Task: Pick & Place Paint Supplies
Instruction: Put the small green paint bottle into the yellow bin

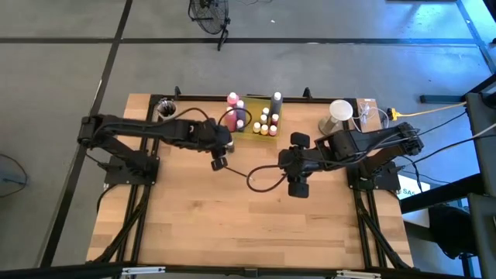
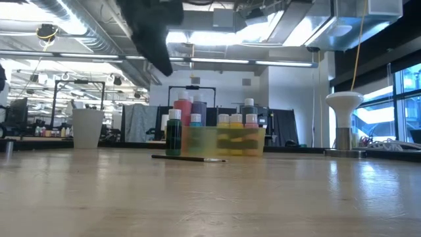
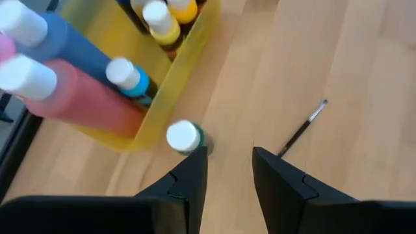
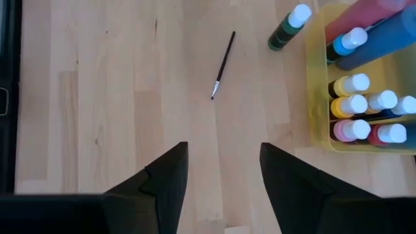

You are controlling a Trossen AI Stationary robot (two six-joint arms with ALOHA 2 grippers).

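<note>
A translucent yellow tray (image 1: 249,128) stands near the table's far edge. It holds tall pink (image 3: 84,101) and blue (image 3: 71,45) squeeze bottles and small white-capped paint bottles (image 4: 354,104). A green white-capped bottle (image 3: 184,138) (image 2: 173,135) stands upright on the table just outside the tray's near-left corner. A thin dark brush (image 4: 223,64) (image 2: 191,158) lies flat on the wood in front of the tray. My left gripper (image 3: 231,172) hovers partly open, high above the green bottle, pointing down. My right gripper (image 4: 224,172) is open over bare table, to the right of the brush.
A pale cup (image 1: 339,111) stands near the far right of the table and a dark round cup (image 1: 164,108) at the far left. A black cable loop (image 1: 263,178) sticks out from my right gripper, above the table. Bare wood (image 1: 248,232) spreads toward the near edge.
</note>
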